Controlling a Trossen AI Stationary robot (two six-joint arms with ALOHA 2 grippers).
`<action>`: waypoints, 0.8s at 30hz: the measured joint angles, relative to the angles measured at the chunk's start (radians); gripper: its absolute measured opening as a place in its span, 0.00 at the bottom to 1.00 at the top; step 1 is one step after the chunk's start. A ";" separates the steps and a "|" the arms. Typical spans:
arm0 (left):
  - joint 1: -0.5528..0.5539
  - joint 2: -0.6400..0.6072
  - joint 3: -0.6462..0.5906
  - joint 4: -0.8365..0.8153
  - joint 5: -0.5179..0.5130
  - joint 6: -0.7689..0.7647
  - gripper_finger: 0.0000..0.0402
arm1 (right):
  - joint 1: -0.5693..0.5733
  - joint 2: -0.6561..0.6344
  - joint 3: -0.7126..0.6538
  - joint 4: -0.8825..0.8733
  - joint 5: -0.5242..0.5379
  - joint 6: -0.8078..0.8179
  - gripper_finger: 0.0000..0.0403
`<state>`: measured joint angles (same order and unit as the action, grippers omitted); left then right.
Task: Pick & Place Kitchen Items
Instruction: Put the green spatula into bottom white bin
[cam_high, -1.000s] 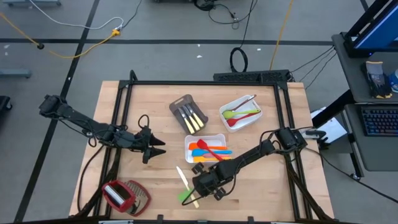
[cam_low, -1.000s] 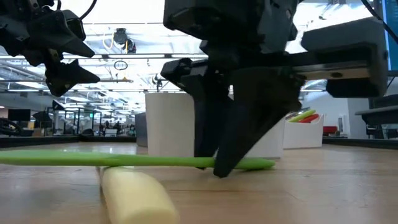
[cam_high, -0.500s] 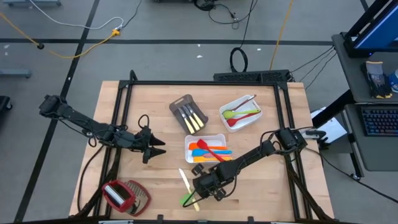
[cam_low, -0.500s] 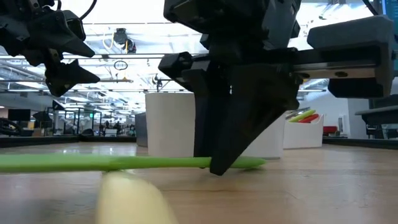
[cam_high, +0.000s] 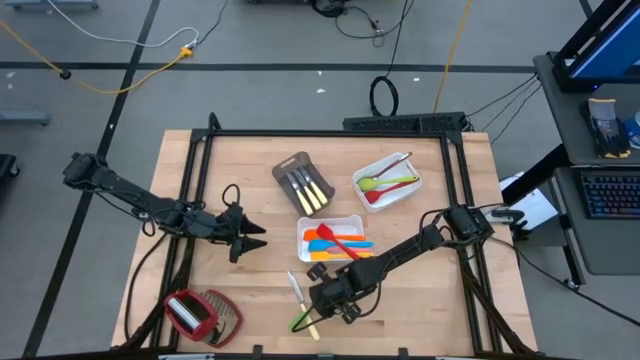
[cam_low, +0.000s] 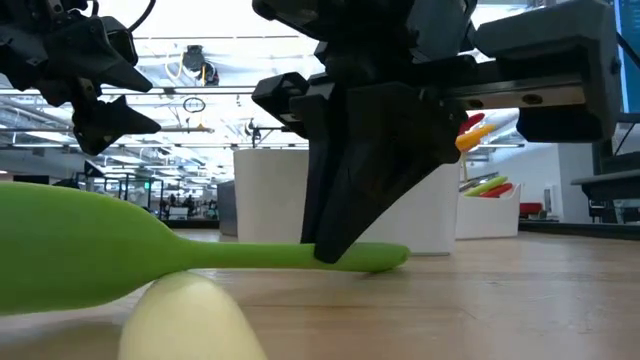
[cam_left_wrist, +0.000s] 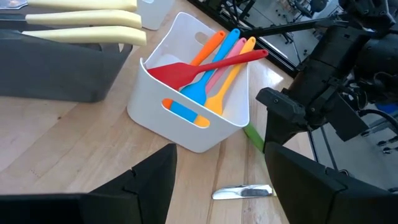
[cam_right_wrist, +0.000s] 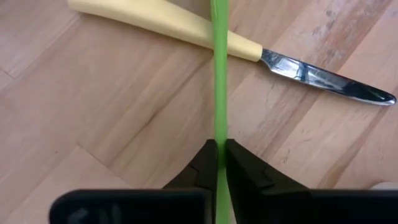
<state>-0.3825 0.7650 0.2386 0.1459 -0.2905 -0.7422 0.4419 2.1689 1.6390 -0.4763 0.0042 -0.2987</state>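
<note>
My right gripper (cam_right_wrist: 219, 152) is shut on a green utensil (cam_low: 70, 250) near the table's near edge (cam_high: 300, 321). A pale-handled knife (cam_right_wrist: 155, 22) lies on the table under it, and the utensil's slim handle lies over the knife's handle (cam_low: 180, 320). My left gripper (cam_high: 258, 237) hangs open above the table's left half, touching nothing. Past its fingers, the left wrist view shows a white tray (cam_left_wrist: 186, 134) holding red, blue, orange and pink utensils. My right gripper pinches the green utensil's slim handle (cam_right_wrist: 219, 124) between its two fingers, close to the handle's free end (cam_low: 385, 258). The fingers (cam_low: 345, 215) come from above, pointing down, and lie across the handle. The utensil lies nearly level, low over the table.
Farther back stand a grey-brown tray (cam_high: 303, 183) with pale-handled knives and a white tray (cam_high: 388, 180) with green and red utensils. A red-and-silver thing (cam_high: 200, 312) sits at the near left corner. Bare wood lies between my left gripper and the trays.
My right gripper has closed further on the green handle and turned the utensil about. The utensil's broad end has swung toward the near edge and risen. The knife has shifted a little on the table.
</note>
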 joint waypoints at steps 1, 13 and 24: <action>0.000 0.000 0.000 0.000 0.000 0.000 0.62 | 0.000 0.000 0.000 0.000 0.000 0.000 0.03; 0.000 0.000 0.000 0.000 0.000 -0.001 0.62 | -0.004 0.000 0.000 0.016 -0.003 0.063 0.00; 0.000 0.000 0.000 -0.001 0.000 -0.001 0.62 | -0.003 -0.004 0.000 0.037 0.022 0.062 0.00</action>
<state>-0.3826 0.7650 0.2386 0.1452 -0.2905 -0.7433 0.4385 2.1653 1.6390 -0.4389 0.0259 -0.2363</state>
